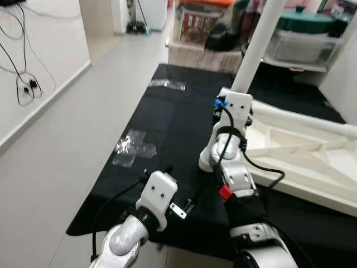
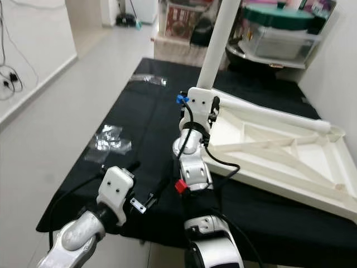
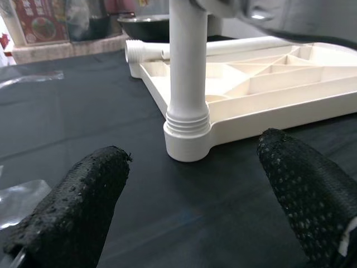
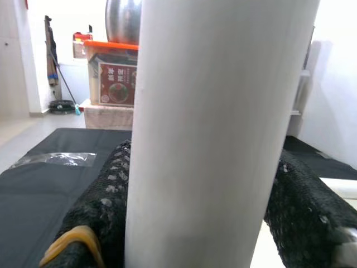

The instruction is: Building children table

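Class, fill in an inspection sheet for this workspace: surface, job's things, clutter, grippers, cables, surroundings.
Surface: black cloth on a table.
Job's things: white tabletop lying underside up on the cloth; one leg standing upright in its corner socket; a second leg lying along the far edge.
Clutter: strips of clear tape on the cloth.
Grippers: right gripper shut on the upright leg; left gripper open, low over the cloth, facing the socket.
Cables: black cords on the left wall; black cables along both arms.
Surroundings: boxes and a lidded bin beyond the cloth.
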Available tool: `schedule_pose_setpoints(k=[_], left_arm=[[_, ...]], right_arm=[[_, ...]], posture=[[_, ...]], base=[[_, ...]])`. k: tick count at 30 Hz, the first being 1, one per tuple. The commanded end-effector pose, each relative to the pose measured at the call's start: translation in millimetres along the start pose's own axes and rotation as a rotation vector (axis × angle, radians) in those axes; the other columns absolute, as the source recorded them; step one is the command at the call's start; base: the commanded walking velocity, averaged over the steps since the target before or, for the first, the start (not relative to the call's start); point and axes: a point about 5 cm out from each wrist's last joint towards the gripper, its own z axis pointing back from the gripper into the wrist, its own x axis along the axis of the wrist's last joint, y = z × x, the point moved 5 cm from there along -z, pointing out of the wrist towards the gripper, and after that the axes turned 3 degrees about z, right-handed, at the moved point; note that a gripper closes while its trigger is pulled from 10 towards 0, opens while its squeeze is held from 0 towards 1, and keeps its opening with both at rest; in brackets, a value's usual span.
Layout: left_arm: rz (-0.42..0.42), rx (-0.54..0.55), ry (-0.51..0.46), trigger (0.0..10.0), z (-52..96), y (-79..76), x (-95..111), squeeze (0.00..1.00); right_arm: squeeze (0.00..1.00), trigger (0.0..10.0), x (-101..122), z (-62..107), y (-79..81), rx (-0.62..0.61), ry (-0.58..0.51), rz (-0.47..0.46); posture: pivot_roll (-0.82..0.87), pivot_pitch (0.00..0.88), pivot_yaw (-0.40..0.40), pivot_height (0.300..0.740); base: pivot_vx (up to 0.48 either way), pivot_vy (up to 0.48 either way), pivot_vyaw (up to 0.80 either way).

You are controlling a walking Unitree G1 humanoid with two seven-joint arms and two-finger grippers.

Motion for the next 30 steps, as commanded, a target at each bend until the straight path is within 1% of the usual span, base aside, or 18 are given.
schedule_pose_setpoints(k=[1, 2, 4, 5, 6, 7, 11, 14, 15, 17, 19, 20, 22, 24, 26, 27, 29, 30], left_arm=[[0.006, -0.002, 0.01, 10.0, 0.8, -0.5, -4, 0.0], [0.005, -0.005, 0.01, 10.0, 0.2, -0.8, -5, 0.0], [0.004, -0.007, 0.01, 10.0, 0.0, -1.2, -5, 0.0], [0.001, -0.012, 0.01, 10.0, -0.7, -1.9, -5, 0.0], [0.001, -0.012, 0.01, 10.0, -0.8, -2.0, -6, 0.0], [0.002, -0.013, 0.01, 10.0, -1.0, -2.2, -6, 0.0], [0.002, -0.013, 0.009, 10.0, -1.4, -2.0, -6, 0.0], [0.0, -0.014, 0.008, 10.0, -2.1, -1.0, -5, 0.0], [0.0, -0.014, 0.008, 10.0, -2.1, -0.7, -5, 0.0], [0.0, -0.014, 0.008, 10.0, -2.1, -0.7, -5, 0.0], [0.002, -0.013, 0.009, 10.0, -2.0, -0.8, -6, 0.0], [0.002, -0.013, 0.009, 10.0, -2.0, -0.8, -6, 0.0], [0.002, -0.016, 0.009, 10.0, -2.0, -1.6, -6, 0.0], [0.002, -0.017, 0.009, 10.0, -2.1, -1.3, -6, 0.0], [-0.001, -0.015, 0.009, 10.0, -2.5, 0.4, -6, 0.0], [-0.001, -0.015, 0.009, 10.0, -2.5, 0.4, -6, 0.0], [-0.005, -0.016, 0.008, 10.0, -2.8, 1.1, -5, 0.0], [-0.005, -0.016, 0.008, 10.0, -2.8, 1.1, -5, 0.0]], right_arm=[[0.0, 10.0, -15, 3.9, -14.7, -0.023, 0.025, 0.042], [0.0, 10.0, -39, 16.4, -26.8, -0.009, 0.084, 0.11], [0.0, 10.0, -47, 21.0, -31.7, -0.006, 0.105, 0.138], [0.0, 10.0, -62, 26.9, -49.9, -0.055, 0.175, 0.192], [0.0, 10.0, -65, 28.2, -54.6, -0.067, 0.189, 0.208], [0.0, 10.0, -67, 29.0, -61.9, -0.094, 0.202, 0.232], [0.0, 10.0, -67, 29.6, -71.6, -0.13, 0.208, 0.25], [0.0, 10.0, -48, 24.0, -84.7, -0.192, 0.144, 0.289], [0.0, 10.0, -41, 22.0, -85.9, -0.204, 0.121, 0.255], [0.0, 10.0, -41, 22.0, -85.9, -0.204, 0.121, 0.255], [0.0, 10.0, -25, 18.9, -80.2, -0.191, 0.071, 0.147], [0.0, 10.0, -25, 18.9, -80.2, -0.191, 0.071, 0.147], [0.0, 10.0, -10, 19.1, -70.9, -0.163, 0.055, 0.064], [0.0, 10.0, -6, 19.3, -67.9, -0.156, 0.052, 0.048], [0.0, 10.0, 10, 21.4, -61.9, -0.154, 0.0, 0.071], [0.0, 10.0, 10, 21.4, -61.9, -0.154, 0.0, 0.071], [0.0, 10.0, 28, 23.1, -60.4, -0.176, -0.084, 0.1], [0.0, 10.0, 28, 23.1, -60.4, -0.176, -0.084, 0.1]], posture=[[0.08, 0.045, -0.09, 0.74], [0.08, 0.043, -0.089, 0.74], [0.08, 0.043, -0.089, 0.74], [0.07, 0.04, -0.086, 0.74], [0.07, 0.034, -0.087, 0.74], [0.07, 0.034, -0.087, 0.74], [0.07, 0.034, -0.083, 0.74], [0.07, 0.039, -0.083, 0.74], [0.07, 0.039, -0.083, 0.74], [0.07, 0.039, -0.083, 0.74], [0.07, 0.041, -0.079, 0.74], [0.07, 0.041, -0.079, 0.74], [0.07, 0.041, -0.079, 0.74], [0.07, 0.045, -0.074, 0.74], [0.07, 0.047, -0.074, 0.74], [0.07, 0.047, -0.074, 0.74], [0.08, 0.046, -0.07, 0.74], [0.08, 0.046, -0.07, 0.74]], base=[[0.0, 0.0, 0.0], [0.0, 0.0, 0.0], [0.0, 0.0, 0.0], [0.0, 0.0, 0.0], [0.0, 0.0, 0.0], [0.0, 0.0, 0.0], [0.0, 0.0, 0.0], [0.0, 0.0, 0.0], [0.0, 0.0, 0.0], [0.0, 0.0, 0.0], [0.0, 0.0, 0.0], [0.0, 0.0, 0.0], [0.0, 0.0, 0.0], [0.0, 0.0, 0.0], [0.0, 0.0, 0.0], [0.0, 0.0, 0.0], [0.0, 0.0, 0.0], [0.0, 0.0, 0.0]])
